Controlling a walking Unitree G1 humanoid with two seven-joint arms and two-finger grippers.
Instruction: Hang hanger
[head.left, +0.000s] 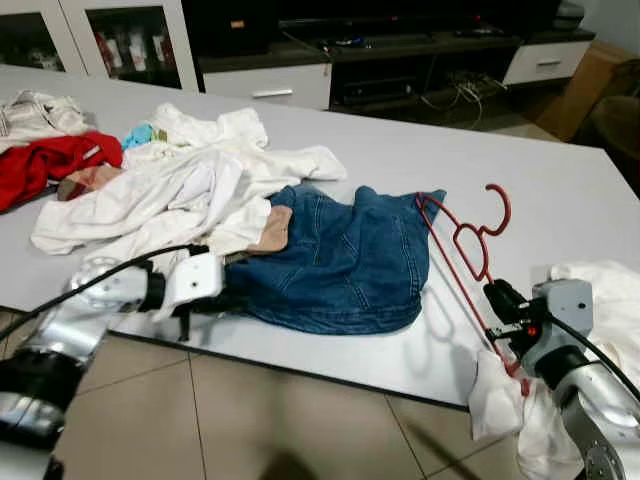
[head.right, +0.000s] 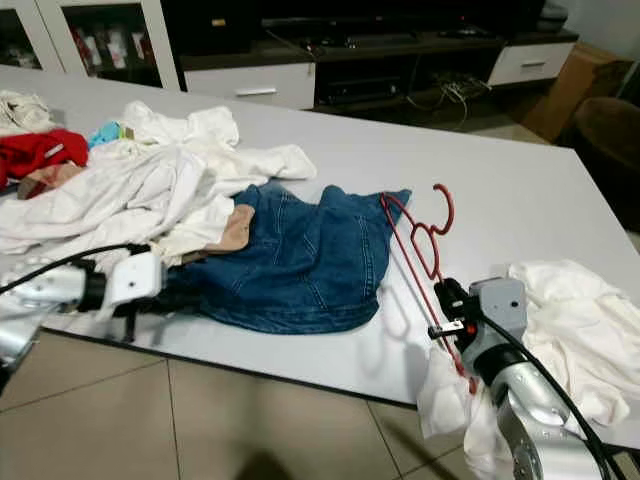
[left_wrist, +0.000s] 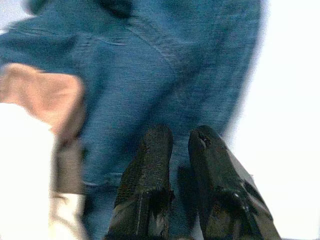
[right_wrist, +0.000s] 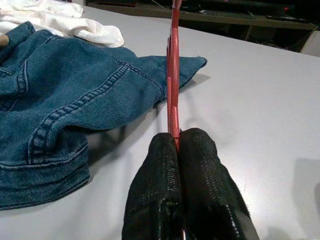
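From the head views, the right gripper (head.left: 497, 297) pinches the near end of the red hanger (head.left: 462, 240), whose long axis runs far-left over the desk (head.left: 560, 190) to the jeans (head.left: 335, 262). The left gripper (head.left: 205, 300) moves above the jeans' near-left edge beside white clothes (head.left: 170, 190).

Left wrist view: fingers (left_wrist: 150, 170) slightly spread over denim.

Right wrist view: fingers (right_wrist: 200, 170) pressed together on the hanger's bar, hook end farthest away.

- Pale grey worktop (head.left: 420, 160) spreads wide across the room.
- Beige floor tiles (head.left: 220, 420) with dark grout run beneath.
- Behind, a dark media unit (head.left: 400, 60) with white drawers (head.left: 268, 88).
- Glass-fronted white cabinet (head.left: 120, 40) at far left.
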